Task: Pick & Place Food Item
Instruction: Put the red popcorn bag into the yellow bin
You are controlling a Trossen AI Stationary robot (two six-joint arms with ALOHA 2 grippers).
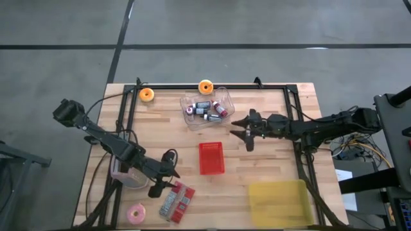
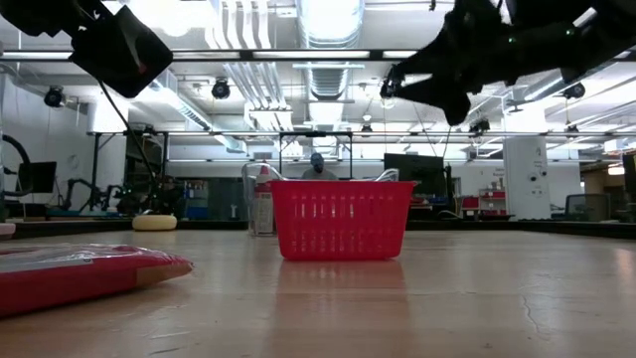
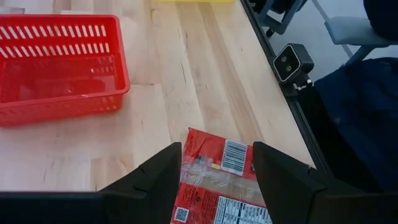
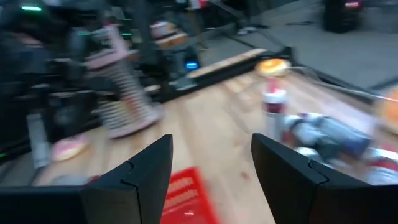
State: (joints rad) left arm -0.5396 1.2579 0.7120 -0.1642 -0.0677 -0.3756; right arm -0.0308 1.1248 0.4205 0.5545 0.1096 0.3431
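A red food packet (image 1: 176,200) with a barcode label lies flat on the wooden table near its front left; it also shows in the left wrist view (image 3: 219,186) and the low view (image 2: 79,273). My left gripper (image 1: 166,181) hovers open well above the packet's far end, apart from it. The red basket (image 1: 210,158) stands on its base at mid table. My right gripper (image 1: 240,132) hangs open in the air right of the clear bin (image 1: 207,108), holding nothing (image 4: 211,174).
The clear bin holds several small bottles. Orange donuts (image 1: 147,95) (image 1: 205,86) lie at the far edge and a pink donut (image 1: 136,213) at the front left. A pinkish bowl (image 1: 125,174) sits under the left arm. A yellow sheet (image 1: 279,202) lies at the front right.
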